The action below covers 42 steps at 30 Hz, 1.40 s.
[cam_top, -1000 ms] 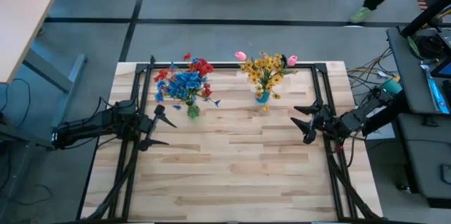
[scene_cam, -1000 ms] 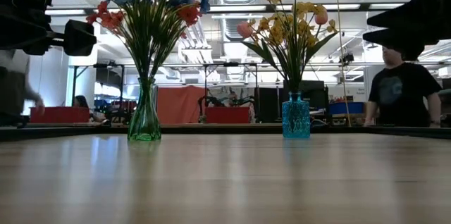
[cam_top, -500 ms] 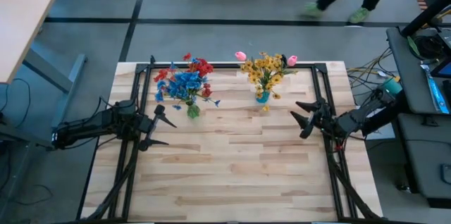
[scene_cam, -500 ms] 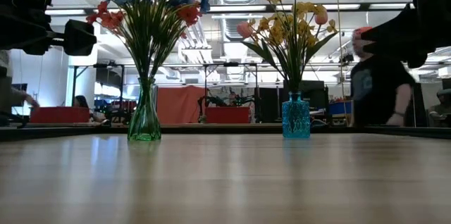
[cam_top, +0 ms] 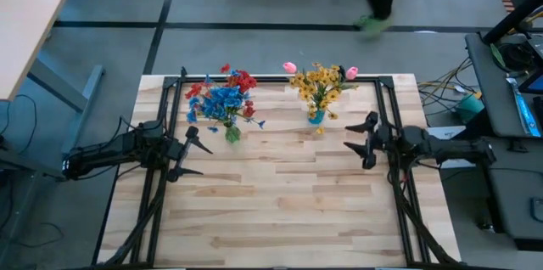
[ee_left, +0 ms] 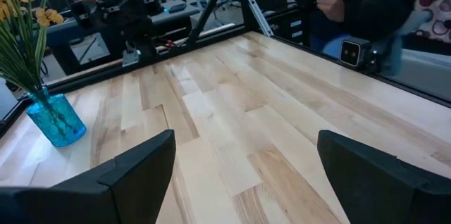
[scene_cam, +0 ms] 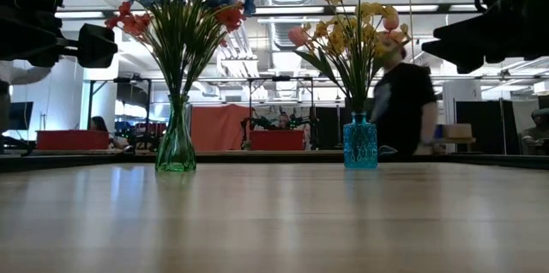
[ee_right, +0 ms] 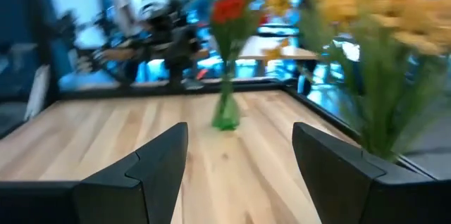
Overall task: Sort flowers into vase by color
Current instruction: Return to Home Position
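Observation:
A green glass vase (scene_cam: 175, 144) stands on the table and holds the red and blue flowers (cam_top: 222, 98). A blue glass vase (scene_cam: 360, 142) holds the yellow flowers (cam_top: 319, 85) with pink buds (cam_top: 289, 67) at either side of them. My left gripper (cam_top: 193, 152) hovers open above the table's left side, just near of the green vase (cam_top: 232, 133). My right gripper (cam_top: 363, 140) hovers open at the right side, right and near of the blue vase (cam_top: 316, 117). Neither holds anything.
A black frame (cam_top: 392, 100) runs along the table's left, right and far edges. Bare wood (cam_top: 280, 194) spreads across the middle and near part of the table. A person (scene_cam: 403, 106) walks in the room behind the far edge.
My right gripper has shifted a little toward the table's left and far edge, and its arm has swung from slanting toward level across the table's right edge. The left arm and both vases have kept still. The person behind has walked leftward.

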{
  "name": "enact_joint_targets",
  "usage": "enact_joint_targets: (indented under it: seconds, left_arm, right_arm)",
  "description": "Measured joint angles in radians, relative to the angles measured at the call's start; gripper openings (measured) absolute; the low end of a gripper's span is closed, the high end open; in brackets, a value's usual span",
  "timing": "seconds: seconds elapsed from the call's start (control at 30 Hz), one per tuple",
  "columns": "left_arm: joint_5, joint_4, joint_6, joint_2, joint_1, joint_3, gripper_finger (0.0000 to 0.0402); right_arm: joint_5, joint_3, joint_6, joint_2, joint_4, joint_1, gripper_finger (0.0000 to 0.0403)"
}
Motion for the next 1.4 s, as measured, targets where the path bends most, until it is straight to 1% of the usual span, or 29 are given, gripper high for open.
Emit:
enact_joint_targets:
  seconds: [0.1,0.17,0.2,0.4,1.4]
  left_arm:
    - [0.0,0.0,0.0,0.0,0.0,0.0,0.0329]
    - [0.0,0.0,0.0,0.0,0.0,0.0,0.0329]
    - [0.0,0.0,0.0,0.0,0.0,0.0,0.0329]
    - [0.0,0.0,0.0,0.0,0.0,0.0,0.0329]
    - [0.0,0.0,0.0,0.0,0.0,0.0,0.0329]
  right_arm:
    - [-0.16,0.0,-0.075,0.0,-0.027,-0.041,0.0247]
    - [-0.215,0.0,-0.104,0.0,-0.021,-0.05,0.0247]
    - [-0.224,0.0,-0.103,0.0,-0.019,-0.05,0.0247]
    - [-0.222,0.0,-0.07,0.007,-0.014,-0.049,0.0247]
    - [-0.219,-0.001,-0.07,0.014,-0.007,-0.049,0.0247]
